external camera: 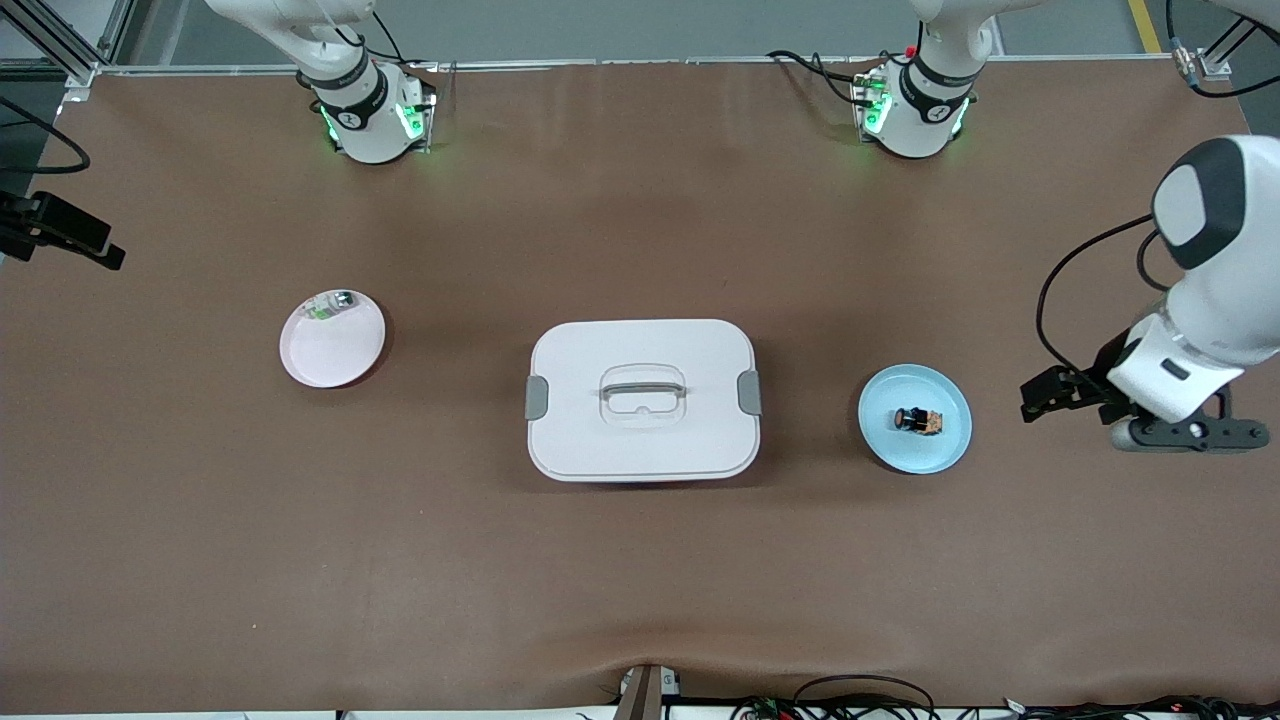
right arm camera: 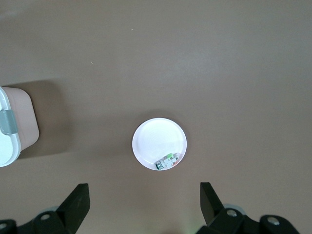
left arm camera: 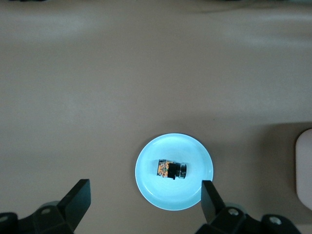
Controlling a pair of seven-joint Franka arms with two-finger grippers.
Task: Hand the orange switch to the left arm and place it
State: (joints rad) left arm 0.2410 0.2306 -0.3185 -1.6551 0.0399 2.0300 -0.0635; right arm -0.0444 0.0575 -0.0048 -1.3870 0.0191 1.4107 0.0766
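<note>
Your orange switch (external camera: 919,421) lies on the blue plate (external camera: 950,440) toward the left arm's bench edge; tiny, rigid, light, probably rolls; pinch its black barrel; left gripper (left arm camera: 146,197) fingers spread, right gripper (right arm camera: 145,197) too.

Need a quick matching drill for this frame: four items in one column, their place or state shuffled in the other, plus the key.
Items:
1. orange switch
2. box
3. silvery-green component
4. left gripper

Place or state:
A. on the pink plate, toward the right arm's end of the table
B. open, up in the air over the blue plate
C. lying on the blue plate, toward the left arm's end of the table
D. lid on, mid-table between the two plates

Pairs: 1-C, 2-D, 3-A, 4-B
</note>
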